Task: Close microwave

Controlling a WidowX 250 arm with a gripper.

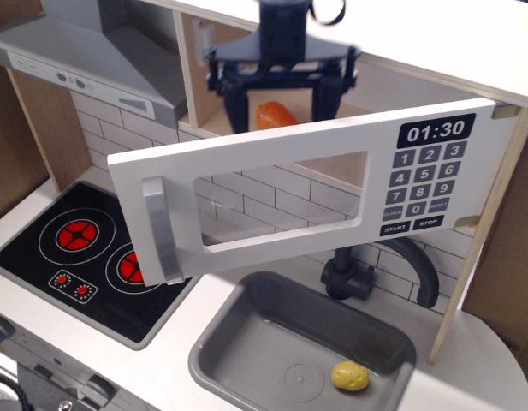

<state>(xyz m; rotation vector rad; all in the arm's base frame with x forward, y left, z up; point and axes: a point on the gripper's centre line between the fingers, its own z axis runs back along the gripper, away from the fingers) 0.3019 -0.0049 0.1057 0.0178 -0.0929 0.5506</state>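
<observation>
The microwave's white door (pixel 272 147) stands swung wide open toward me, hinged at the right. It carries a grey bar handle (pixel 161 231), a window, a black keypad (pixel 422 184) and a clock display (pixel 436 130). Behind it is the light-wood cavity (pixel 202 81). An orange object (pixel 276 114) lies inside the cavity. My gripper (pixel 281 120) is open above and behind the door's top edge, at the cavity mouth. Its dark fingers (pixel 236 98) stand on either side of the orange object without touching it. The fingertips are partly hidden by the door.
A grey slanted extractor hood (pixel 75 51) is at the upper left. A black stovetop (pixel 84 248) with red burners lies below it. A grey sink (pixel 272 317) holds a small yellow object (pixel 350 376). A dark faucet (pixel 366 274) stands behind the sink.
</observation>
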